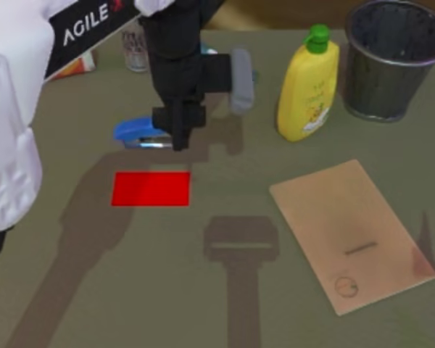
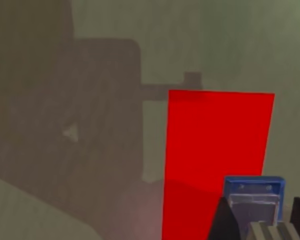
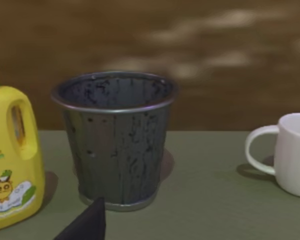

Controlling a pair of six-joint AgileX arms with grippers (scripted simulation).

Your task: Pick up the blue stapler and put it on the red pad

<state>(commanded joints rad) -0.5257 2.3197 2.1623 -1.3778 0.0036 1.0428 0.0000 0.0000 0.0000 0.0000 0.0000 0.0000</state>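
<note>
- Holding the blue stapler (image 1: 134, 131) between its fingers, the left end effector (image 1: 179, 138) hung above the tabletop (image 1: 225, 304); the wrist view showed the stapler's blue end (image 2: 254, 192) clamped between the dark fingertips (image 2: 221, 222), so the fingers were closed onto it.
- The stapler stuck out sideways from the end effector, and whether it was fully clear of the tabletop could not be told for sure, though it appeared lifted.
- The red pad (image 1: 151, 188) lay flat just below and ahead of the left end effector, near it but not yet under the stapler in the top view.
- By my judgement the pick was done; what was left was a short carry over the pad, a lowering and a release.
- The right end effector (image 3: 85, 225) was parked off to the side, facing the bin; I could not tell how its fingers stood.
- Count: one blue stapler, one red pad, one tan board (image 1: 351, 232), one yellow bottle (image 1: 308, 83), one dark metal bin (image 1: 395, 58), one white mug (image 3: 285, 152).
</note>
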